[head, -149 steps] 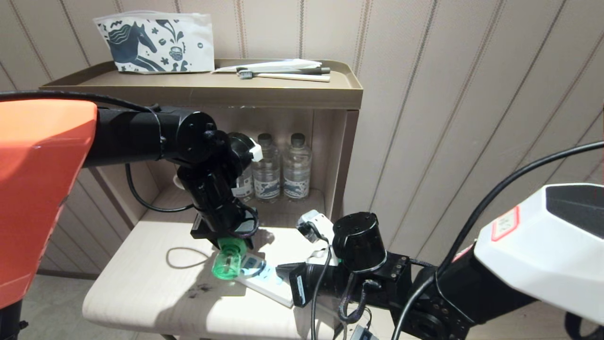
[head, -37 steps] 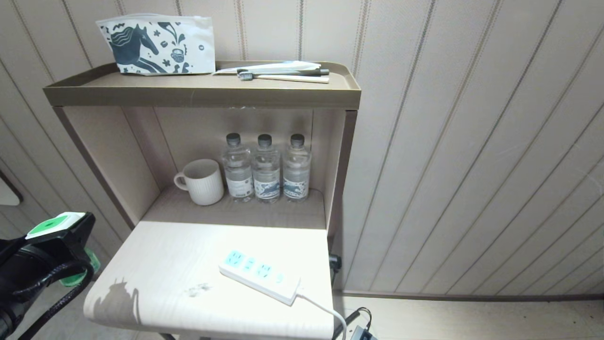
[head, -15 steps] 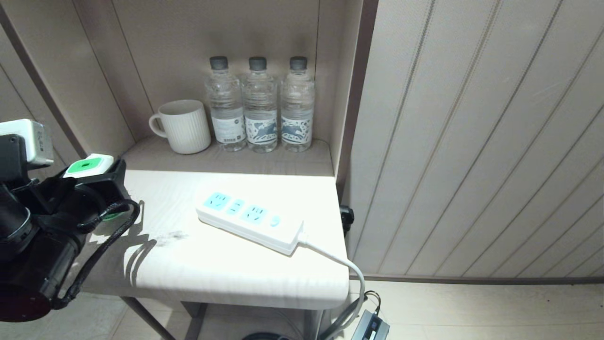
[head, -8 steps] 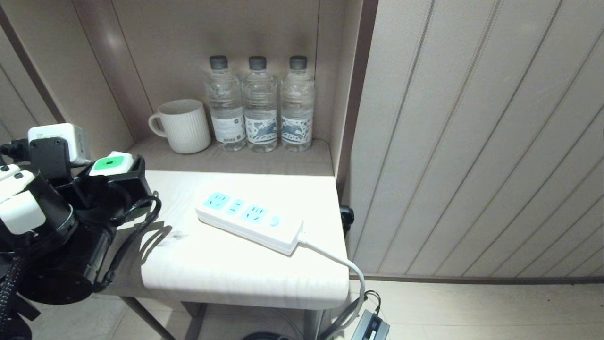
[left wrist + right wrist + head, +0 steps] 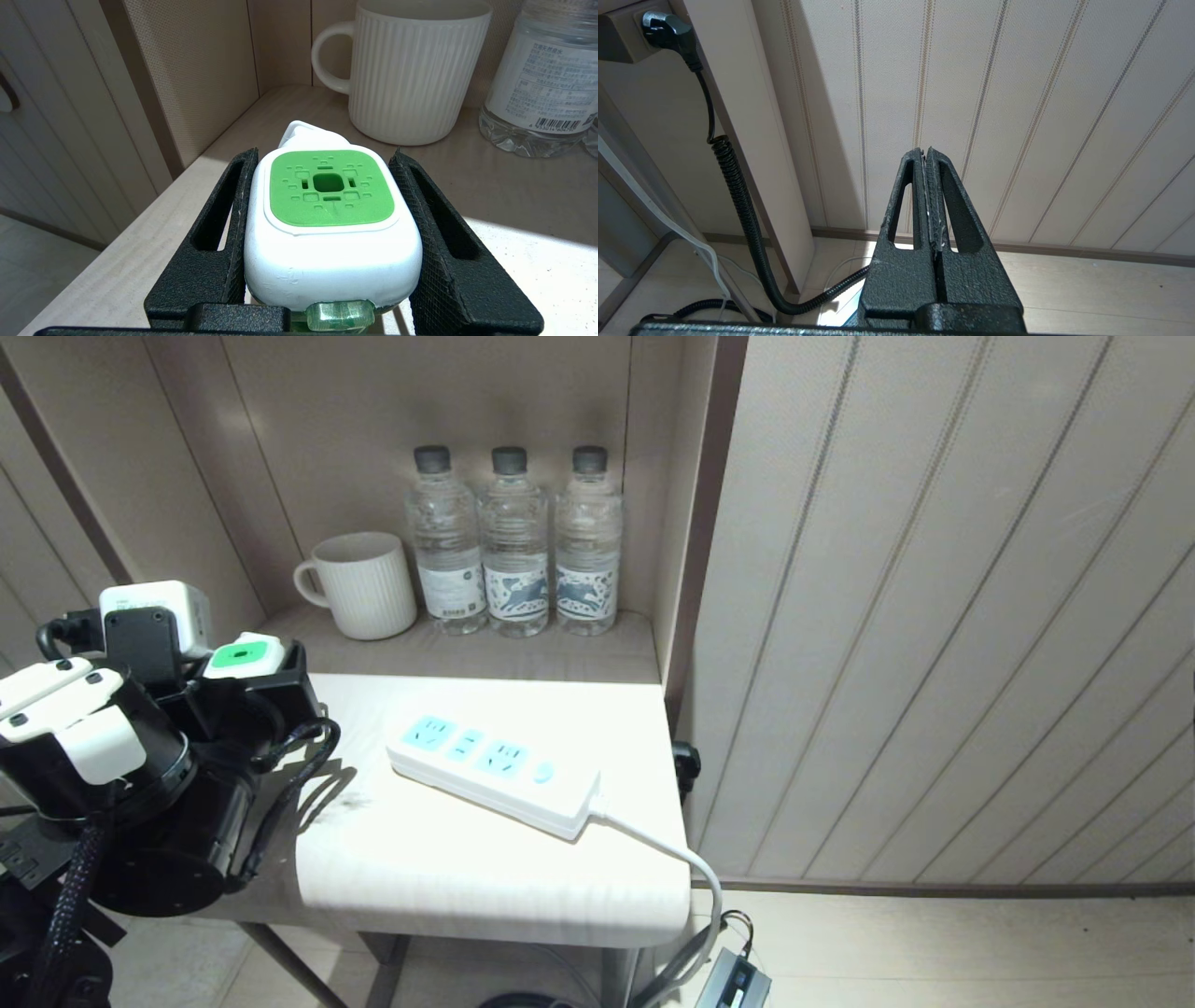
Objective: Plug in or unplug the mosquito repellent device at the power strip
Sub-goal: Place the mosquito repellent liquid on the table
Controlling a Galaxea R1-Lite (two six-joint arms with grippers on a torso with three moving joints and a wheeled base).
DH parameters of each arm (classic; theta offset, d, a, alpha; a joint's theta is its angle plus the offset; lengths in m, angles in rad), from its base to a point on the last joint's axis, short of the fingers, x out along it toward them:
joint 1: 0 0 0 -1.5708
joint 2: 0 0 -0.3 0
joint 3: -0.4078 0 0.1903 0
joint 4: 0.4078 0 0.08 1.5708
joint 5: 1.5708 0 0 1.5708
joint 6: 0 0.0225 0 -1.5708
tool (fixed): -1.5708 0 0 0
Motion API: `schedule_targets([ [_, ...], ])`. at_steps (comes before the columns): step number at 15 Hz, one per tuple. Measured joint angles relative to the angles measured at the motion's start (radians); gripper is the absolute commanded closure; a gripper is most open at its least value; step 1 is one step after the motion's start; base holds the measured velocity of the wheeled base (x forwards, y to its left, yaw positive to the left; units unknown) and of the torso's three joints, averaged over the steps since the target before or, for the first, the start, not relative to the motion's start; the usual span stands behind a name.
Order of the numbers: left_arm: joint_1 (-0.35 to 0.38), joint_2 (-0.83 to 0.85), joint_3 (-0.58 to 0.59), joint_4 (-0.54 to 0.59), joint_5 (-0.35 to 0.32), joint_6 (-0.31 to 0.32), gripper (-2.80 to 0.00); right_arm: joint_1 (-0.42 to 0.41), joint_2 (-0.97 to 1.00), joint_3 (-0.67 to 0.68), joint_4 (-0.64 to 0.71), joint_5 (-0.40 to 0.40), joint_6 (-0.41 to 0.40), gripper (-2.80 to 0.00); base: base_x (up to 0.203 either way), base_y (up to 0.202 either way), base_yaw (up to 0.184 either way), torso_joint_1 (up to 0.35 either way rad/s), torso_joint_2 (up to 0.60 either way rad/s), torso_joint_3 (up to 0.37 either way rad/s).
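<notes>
My left gripper is shut on the mosquito repellent device, its black fingers pressed on both sides of the white head. The green top face points up and a bit of translucent green bottle shows below. I hold it over the table's left edge, well left of the power strip, which lies slantwise on the table with nothing in its blue sockets. My right gripper is shut with nothing in it, low by the wall and out of the head view.
A white ribbed mug and three clear water bottles stand in the niche behind the table. The mug is just beyond the device. The strip's white cord drops off the table's right front corner. A black coiled cable hangs near the right gripper.
Over the last second my left gripper has carried the device up and rightward, from beside the table to over its left edge. The power strip has stayed put.
</notes>
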Motion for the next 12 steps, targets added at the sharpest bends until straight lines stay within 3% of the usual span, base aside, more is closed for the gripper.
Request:
schedule_targets([
  [4,0.000,0.005,-0.002,0.001,0.001,0.000,0.00,0.000,0.000,0.000,0.000,0.000,0.000,0.00,0.000,0.000,0.000,0.000,0.00,0.000],
  [5,-0.001,0.005,-0.001,0.001,0.001,0.001,-2.80,0.000,0.000,0.000,0.000,-0.001,0.000,0.00,0.000,0.000,0.000,0.000,0.00,0.000],
  [12,-0.008,-0.005,-0.008,-0.020,0.008,0.030,-2.80,0.000,0.000,0.000,-0.002,-0.001,0.000,0.00,0.000,0.000,0.000,0.000,0.00,0.000],
])
